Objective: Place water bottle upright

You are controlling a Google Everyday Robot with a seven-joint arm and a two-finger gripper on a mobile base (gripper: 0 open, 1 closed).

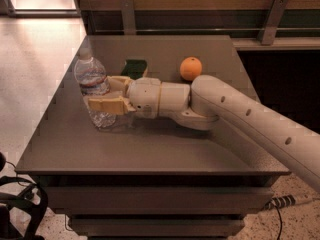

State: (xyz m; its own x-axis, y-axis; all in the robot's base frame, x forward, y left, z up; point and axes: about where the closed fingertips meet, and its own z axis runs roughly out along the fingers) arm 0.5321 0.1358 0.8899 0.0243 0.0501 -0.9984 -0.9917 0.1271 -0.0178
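Bottle stands upright near the left edge of the tabletop, about midway between the front and back edges. The gripper reaches in from the right and is opening around the bottle, one finger across its front and the other behind it. A green sponge and an orange lie nearer the back edge, well apart.

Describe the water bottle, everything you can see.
The water bottle is clear ribbed plastic with a pale cap and a label band on its upper part. It stands upright on the table, near the edge at the picture's left. The gripper reaches in from the right, its fingers open around the bottle's middle.
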